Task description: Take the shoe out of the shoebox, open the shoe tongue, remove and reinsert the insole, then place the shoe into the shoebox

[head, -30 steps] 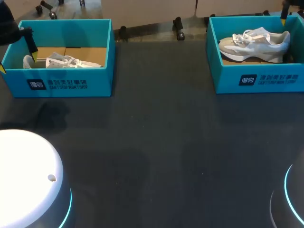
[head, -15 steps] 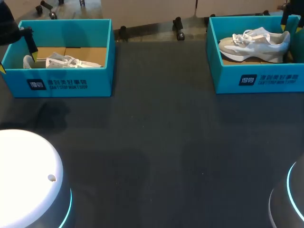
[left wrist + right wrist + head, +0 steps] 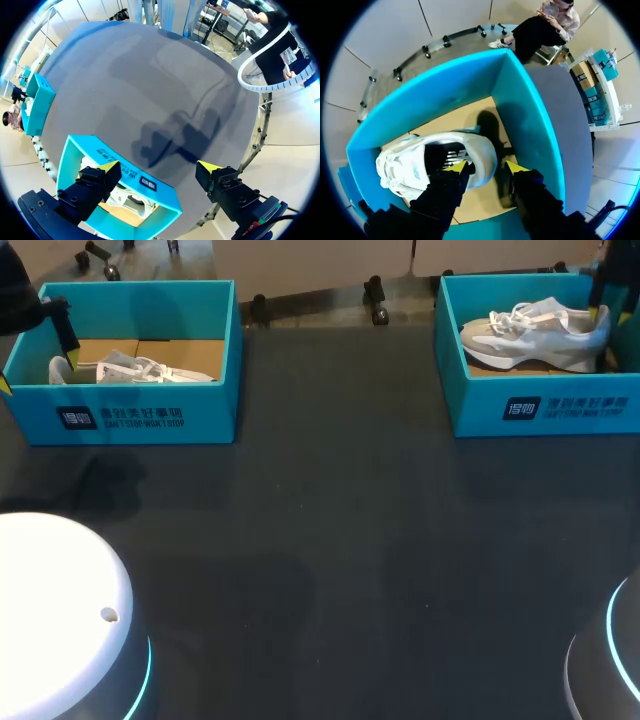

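1. Head view: the grey-white shoe (image 3: 535,335) sits sole-down in the right shoebox (image 3: 540,405), and the right gripper (image 3: 600,312) is at its heel. The left gripper (image 3: 38,360) hangs at the end wall of the left shoebox (image 3: 120,418), with a white shoe (image 3: 130,370) inside.
2. Left wrist view: the left gripper (image 3: 159,167) is spread wide and holds nothing. One finger is over the left shoebox (image 3: 75,150) and the white shoe (image 3: 131,200), the other outside the box.
3. Right wrist view: the right gripper (image 3: 486,167) is parted, straddling the heel of the grey-white shoe (image 3: 415,162) inside the right shoebox (image 3: 530,115). No squeeze is visible.

Turquoise cardboard shoebox on the left (image 3: 210,415) and its turquoise twin on the right (image 3: 480,405) each have a navy label with white print and a brown floor. The right box's mesh lace-up trainer (image 3: 545,340) is white and pale grey. The matte table (image 3: 330,540) is charcoal.
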`<state>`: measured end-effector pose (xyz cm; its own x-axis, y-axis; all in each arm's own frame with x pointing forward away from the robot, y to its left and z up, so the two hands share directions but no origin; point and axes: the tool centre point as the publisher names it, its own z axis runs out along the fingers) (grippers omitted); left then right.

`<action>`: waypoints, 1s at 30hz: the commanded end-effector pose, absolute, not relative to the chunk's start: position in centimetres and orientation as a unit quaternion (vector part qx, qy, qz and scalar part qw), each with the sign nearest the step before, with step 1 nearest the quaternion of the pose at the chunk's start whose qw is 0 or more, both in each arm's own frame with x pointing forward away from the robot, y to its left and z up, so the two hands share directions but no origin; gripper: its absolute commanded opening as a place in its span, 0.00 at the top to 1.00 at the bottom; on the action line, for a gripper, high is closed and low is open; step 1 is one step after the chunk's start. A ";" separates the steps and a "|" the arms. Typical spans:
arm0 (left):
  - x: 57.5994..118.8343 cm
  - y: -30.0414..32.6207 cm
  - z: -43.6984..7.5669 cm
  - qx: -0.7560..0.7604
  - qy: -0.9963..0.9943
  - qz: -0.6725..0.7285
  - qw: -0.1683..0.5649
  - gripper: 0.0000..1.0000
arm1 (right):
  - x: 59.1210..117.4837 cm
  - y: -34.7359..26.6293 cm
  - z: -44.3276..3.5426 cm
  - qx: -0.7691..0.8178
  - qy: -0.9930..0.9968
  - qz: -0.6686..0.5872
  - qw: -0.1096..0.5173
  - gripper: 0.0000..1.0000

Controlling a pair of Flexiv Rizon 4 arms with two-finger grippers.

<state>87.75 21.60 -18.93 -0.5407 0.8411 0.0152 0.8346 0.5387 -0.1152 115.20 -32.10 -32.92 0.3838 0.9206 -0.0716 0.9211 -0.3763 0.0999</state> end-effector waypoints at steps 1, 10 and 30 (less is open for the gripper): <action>87.8 21.6 -18.9 -0.478 -0.876 0.046 0.035 0.00 | 115.8 -32.3 -33.7 0.827 0.561 -0.008 0.048 0.55; 87.8 21.6 -18.9 -0.478 -0.876 0.046 0.035 0.00 | 115.9 -32.5 -35.3 0.825 0.564 -0.018 0.032 0.53; 87.8 21.6 -18.9 -0.478 -0.876 0.046 0.035 0.00 | 116.3 -33.6 -38.2 0.817 0.575 -0.042 0.011 0.50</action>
<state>87.75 21.60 -18.93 -0.5408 0.8410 0.0151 0.8346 0.5387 -0.1152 115.21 -33.30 -37.52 0.3371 0.9380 -0.0812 0.9413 -0.3376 0.0077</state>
